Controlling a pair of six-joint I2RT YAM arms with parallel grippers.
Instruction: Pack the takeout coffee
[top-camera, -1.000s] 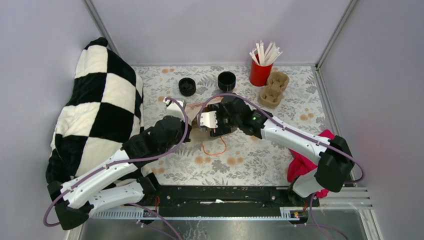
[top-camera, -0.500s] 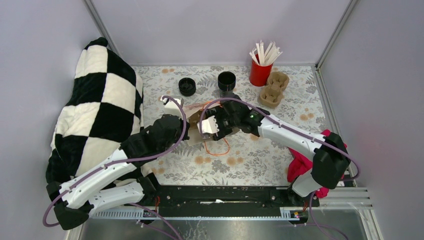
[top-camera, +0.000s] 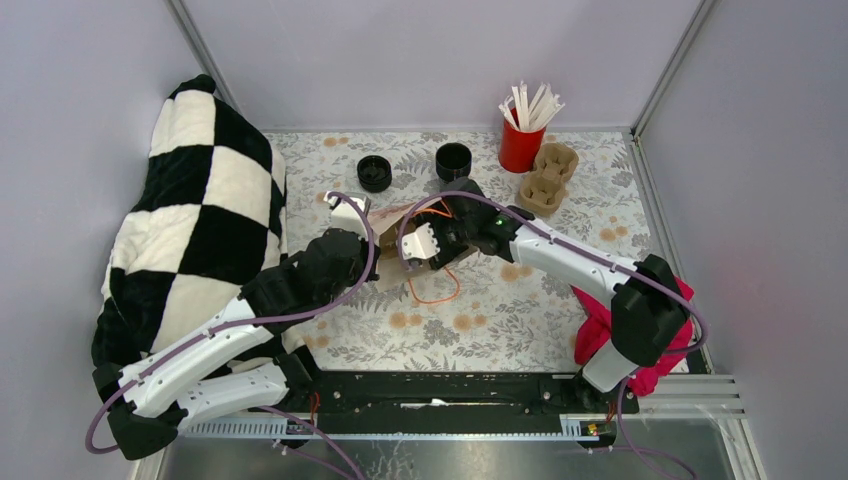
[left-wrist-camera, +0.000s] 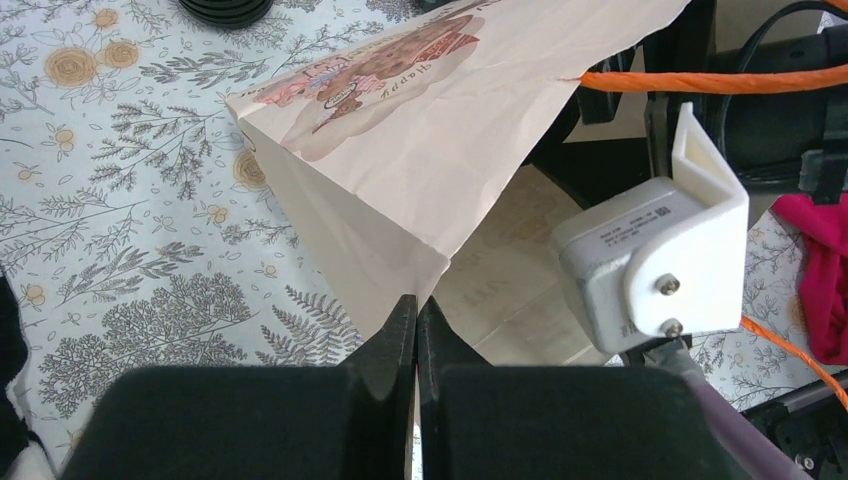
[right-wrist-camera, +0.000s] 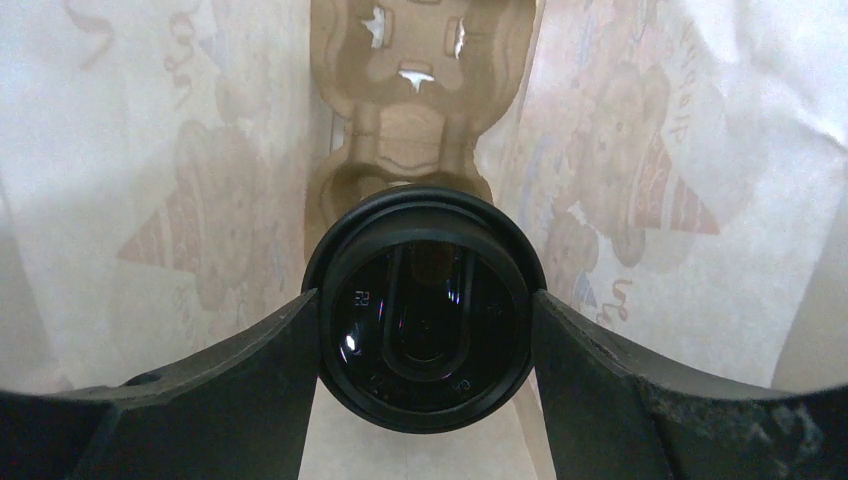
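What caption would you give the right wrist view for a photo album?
Inside the paper bag, the right hand grips the takeout coffee, a pulp cup carrier lying deeper in.

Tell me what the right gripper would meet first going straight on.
Probably the pulp carrier inside the bag, dead ahead; the cup in the right gripper would touch it first. Depth is unclear.

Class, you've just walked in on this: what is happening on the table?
The left gripper is shut on an edge of the paper bag, holding its mouth open. The right gripper reaches inside the bag with the black lidded coffee cup clamped between its fingers, above a pulp carrier lying deeper in the bag. The cup is not yet released.
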